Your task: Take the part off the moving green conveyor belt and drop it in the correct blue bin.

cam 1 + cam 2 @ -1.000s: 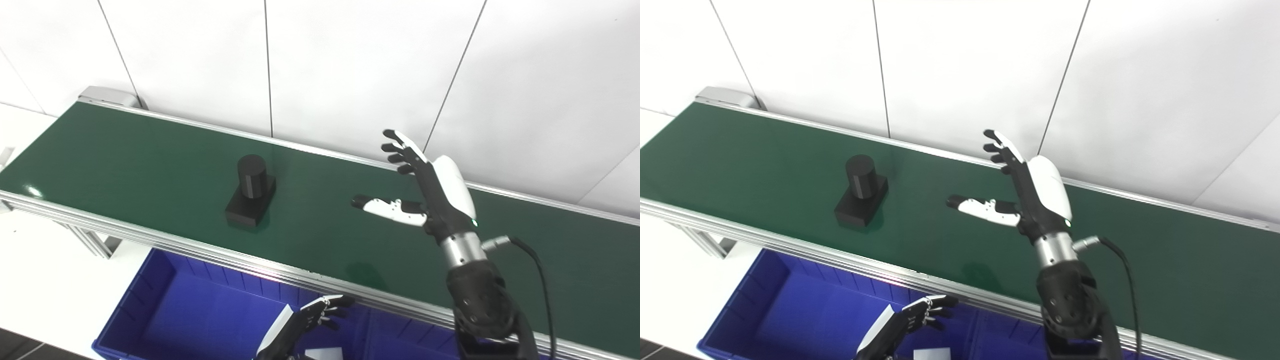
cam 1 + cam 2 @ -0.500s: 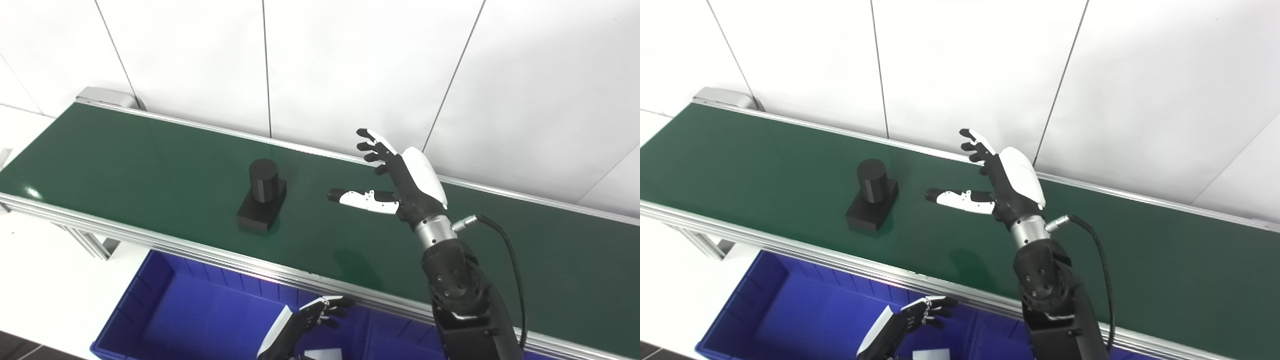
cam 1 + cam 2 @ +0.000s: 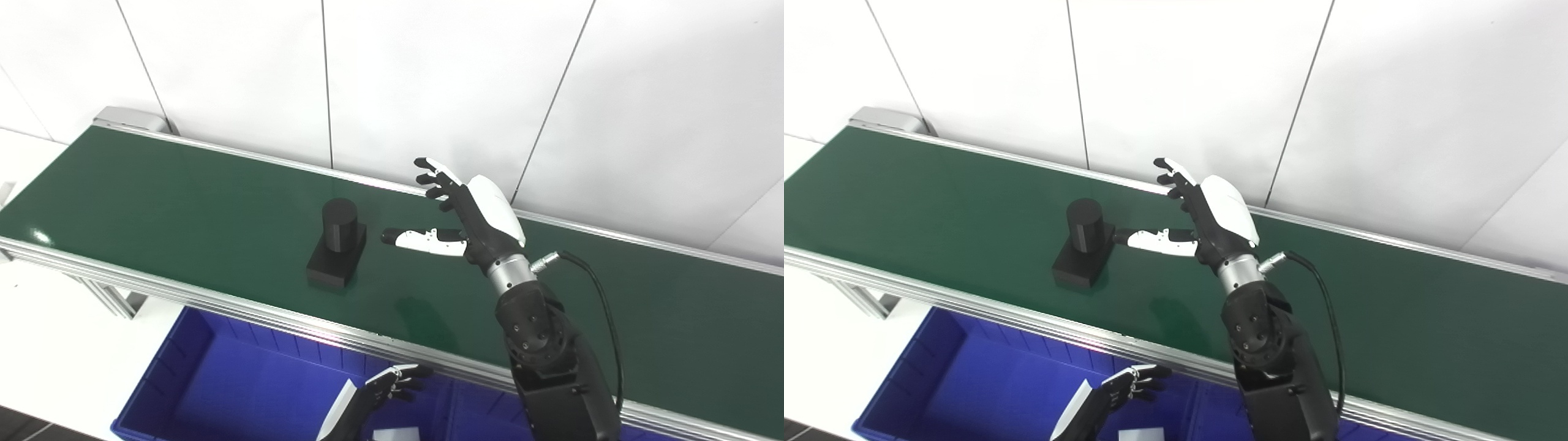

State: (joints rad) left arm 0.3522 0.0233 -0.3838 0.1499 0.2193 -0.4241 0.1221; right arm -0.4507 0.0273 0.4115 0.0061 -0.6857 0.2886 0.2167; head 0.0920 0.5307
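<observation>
Left eye view: the black part [image 3: 335,250] is seen on the green belt [image 3: 184,202], just left of the right hand [image 3: 471,211], whose fingers are spread. Right eye view: the left hand [image 3: 1118,392], fingers loosely apart, is held over the blue bin [image 3: 937,380].

Green conveyor belt [image 3: 184,202] bearing black part [image 3: 336,248].

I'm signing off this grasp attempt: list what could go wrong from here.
1. The right hand is open beside the black part, not yet around it; on a moving belt the close may come late and miss.
2. The thumb may knock over the part's upright cylinder.
3. The left hand hangs over the blue bin, possibly in the drop's way.
</observation>
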